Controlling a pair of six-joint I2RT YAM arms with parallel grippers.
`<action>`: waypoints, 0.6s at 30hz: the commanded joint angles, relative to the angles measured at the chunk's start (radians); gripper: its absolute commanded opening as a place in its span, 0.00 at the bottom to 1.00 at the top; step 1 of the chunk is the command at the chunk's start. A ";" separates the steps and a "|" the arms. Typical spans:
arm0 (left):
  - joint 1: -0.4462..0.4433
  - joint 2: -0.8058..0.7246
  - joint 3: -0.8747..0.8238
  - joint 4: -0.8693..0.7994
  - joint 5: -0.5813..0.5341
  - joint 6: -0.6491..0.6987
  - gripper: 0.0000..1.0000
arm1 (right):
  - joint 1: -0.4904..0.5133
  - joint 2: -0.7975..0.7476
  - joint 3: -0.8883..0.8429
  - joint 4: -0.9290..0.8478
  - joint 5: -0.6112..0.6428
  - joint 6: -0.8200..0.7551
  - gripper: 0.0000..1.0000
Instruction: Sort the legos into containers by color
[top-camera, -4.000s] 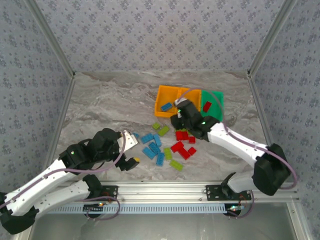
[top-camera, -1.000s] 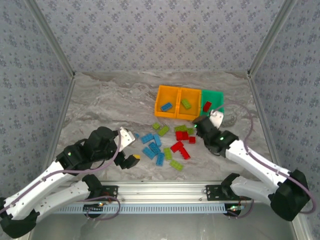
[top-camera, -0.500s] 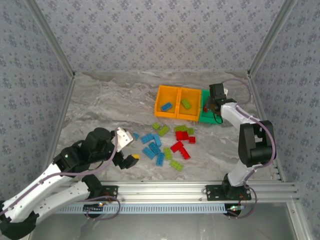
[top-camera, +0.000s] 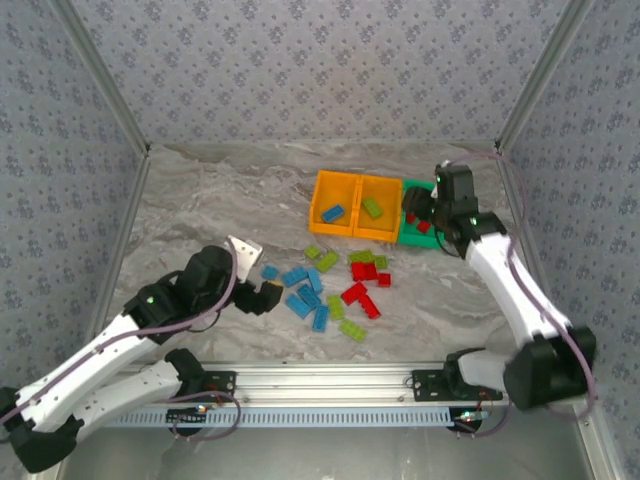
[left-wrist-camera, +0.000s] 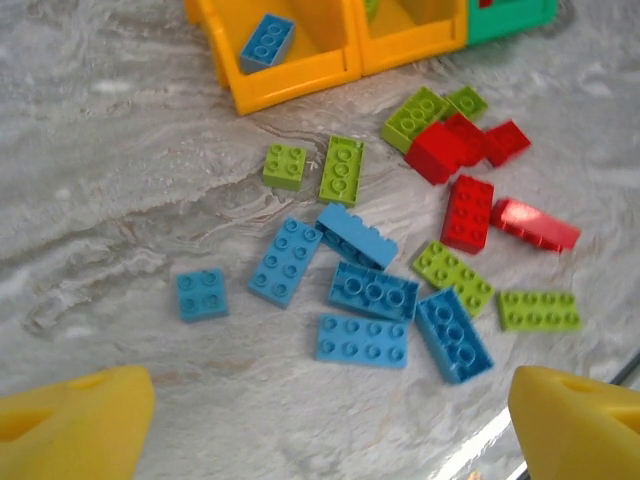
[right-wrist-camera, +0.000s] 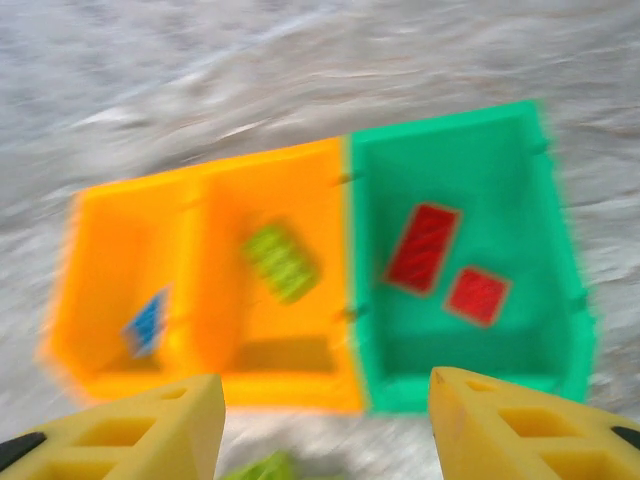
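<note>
Black bases were bolted along the aluminium rail. Up from that rail, the left arm and the right arm had white link shells, black joint housings and a thin mauve-grey cable looping alongside. A small green light glowed on each. The left fingertips were blocky yellow; the right pads showed rectangular recesses.

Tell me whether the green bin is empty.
Not empty: the green bin holds two red bricks lying flat on its floor.
</note>
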 joint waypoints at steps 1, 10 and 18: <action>-0.015 0.109 0.041 0.126 0.016 -0.241 0.87 | 0.166 -0.151 -0.101 -0.145 -0.136 0.022 0.59; -0.101 0.675 0.281 0.213 0.040 -0.111 0.72 | 0.486 -0.407 -0.258 -0.302 -0.085 0.158 0.66; -0.087 0.992 0.464 0.230 0.029 -0.011 0.61 | 0.501 -0.460 -0.264 -0.345 -0.058 0.145 0.80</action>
